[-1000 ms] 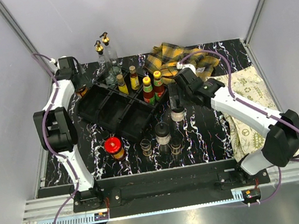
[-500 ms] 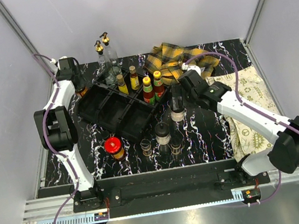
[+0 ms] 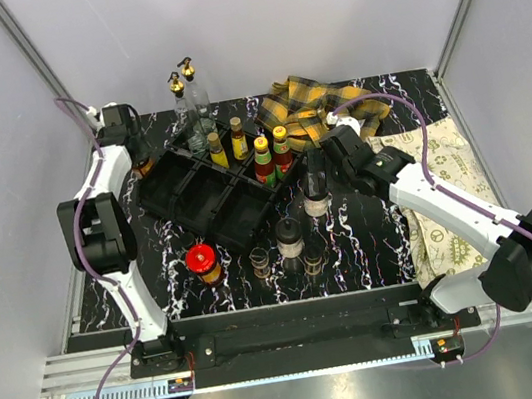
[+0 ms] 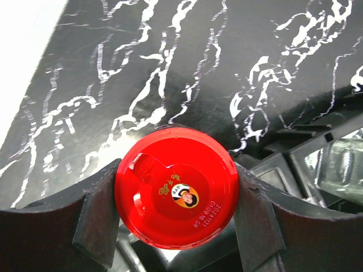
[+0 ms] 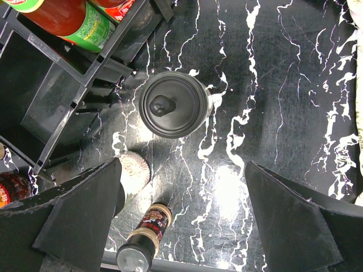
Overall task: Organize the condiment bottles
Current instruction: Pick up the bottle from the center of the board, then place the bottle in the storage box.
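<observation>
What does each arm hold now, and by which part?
The left gripper holds the red-lidded jar, its fingers on opposite sides of the red lid. The right gripper is open and holds nothing.

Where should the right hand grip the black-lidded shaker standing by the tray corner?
Probably by its round sides near the top, from straight above: the shaker stands upright, narrower than the open right hand. The tray sits close, so that finger has little room.
</observation>
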Robot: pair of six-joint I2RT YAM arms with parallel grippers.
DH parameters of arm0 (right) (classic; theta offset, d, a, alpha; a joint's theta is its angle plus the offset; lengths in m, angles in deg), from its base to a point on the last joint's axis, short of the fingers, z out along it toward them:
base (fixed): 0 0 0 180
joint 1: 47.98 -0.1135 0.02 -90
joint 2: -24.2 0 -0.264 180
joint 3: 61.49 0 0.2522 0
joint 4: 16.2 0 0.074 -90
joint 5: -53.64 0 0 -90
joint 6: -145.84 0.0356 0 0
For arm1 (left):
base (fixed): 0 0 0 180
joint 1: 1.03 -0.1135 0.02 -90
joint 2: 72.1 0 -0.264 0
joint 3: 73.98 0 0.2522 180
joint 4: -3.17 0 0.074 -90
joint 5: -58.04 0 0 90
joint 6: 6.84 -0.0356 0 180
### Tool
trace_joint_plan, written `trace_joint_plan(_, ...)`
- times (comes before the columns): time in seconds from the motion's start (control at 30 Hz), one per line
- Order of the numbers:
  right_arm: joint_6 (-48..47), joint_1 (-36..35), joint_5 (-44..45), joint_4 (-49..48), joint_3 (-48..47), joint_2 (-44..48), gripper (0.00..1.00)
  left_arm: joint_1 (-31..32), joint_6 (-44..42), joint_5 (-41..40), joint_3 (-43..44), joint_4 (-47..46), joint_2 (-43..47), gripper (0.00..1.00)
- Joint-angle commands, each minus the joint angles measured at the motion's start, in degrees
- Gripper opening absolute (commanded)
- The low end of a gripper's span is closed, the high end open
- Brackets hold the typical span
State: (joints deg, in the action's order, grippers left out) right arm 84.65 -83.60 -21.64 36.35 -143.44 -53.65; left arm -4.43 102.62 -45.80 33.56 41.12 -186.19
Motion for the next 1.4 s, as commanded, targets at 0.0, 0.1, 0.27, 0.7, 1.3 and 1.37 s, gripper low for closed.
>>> trace_joint_plan(0.0,0.54,0.28,0.48,-1.17,0.16,2.43,1.00,-0.29,-0.74,-2.41,0.79,-4.32,10.44,0.00)
trace_joint_plan(0.1,0.45,0.28,0.40,-1.34,0.51,2.96,1.00,-0.29,-0.92,-2.33,0.09,-4.23,13.61,0.00)
trace_joint_plan(0.27,0.36,0.28,-0.04,-1.96,1.38,4.10,1.00,1.11,-3.80,-1.01,-1.93,-3.53,18.97,0.00)
trace_joint_plan(0.7,-0.17,0.28,-1.19,-2.75,1.91,4.37,1.00,6.82,-2.33,2.68,-7.65,-0.72,23.38,0.00)
trace_joint_plan(1.3,-1.04,0.28,0.22,-2.66,1.91,2.44,1.00,8.76,-2.15,5.32,-7.64,-7.48,13.80,0.00)
trace_joint_plan(1.37,-1.04,0.28,0.48,-2.66,1.83,2.26,1.00,8.93,-2.41,5.06,-8.60,-10.02,13.10,0.00)
